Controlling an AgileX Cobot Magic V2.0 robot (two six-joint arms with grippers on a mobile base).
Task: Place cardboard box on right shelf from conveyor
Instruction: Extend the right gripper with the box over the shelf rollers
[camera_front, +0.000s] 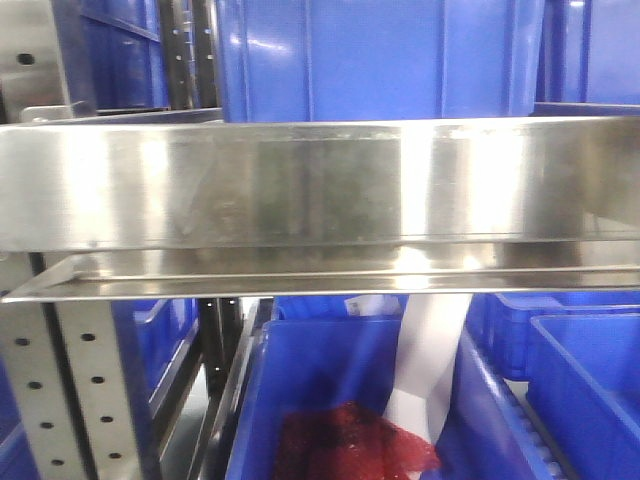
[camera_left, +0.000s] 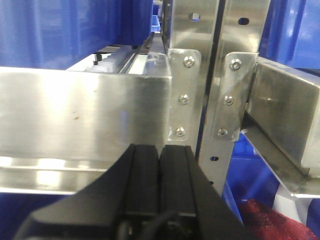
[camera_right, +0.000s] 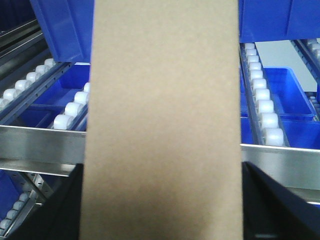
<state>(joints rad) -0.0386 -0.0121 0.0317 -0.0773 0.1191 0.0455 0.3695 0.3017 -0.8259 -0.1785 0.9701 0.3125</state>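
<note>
The cardboard box (camera_right: 162, 115) fills the middle of the right wrist view, plain tan and upright in the frame. My right gripper (camera_right: 162, 205) is shut on it, one black finger (camera_right: 62, 212) at each side. The box's far end reaches over the steel front lip (camera_right: 35, 145) of the right shelf (camera_front: 300, 185), above its white roller tracks (camera_right: 262, 110). My left gripper (camera_left: 160, 165) is shut with nothing in it, close to a steel shelf lip (camera_left: 75, 110) and a perforated upright (camera_left: 220, 100). The conveyor is out of view.
Blue plastic bins (camera_front: 380, 60) stand on the shelf behind the lip, and more blue bins (camera_front: 330, 390) sit below it, one holding red netting (camera_front: 350, 440). Blue bins (camera_right: 282, 87) also lie under the rollers. A perforated steel upright (camera_front: 85, 390) stands at the lower left.
</note>
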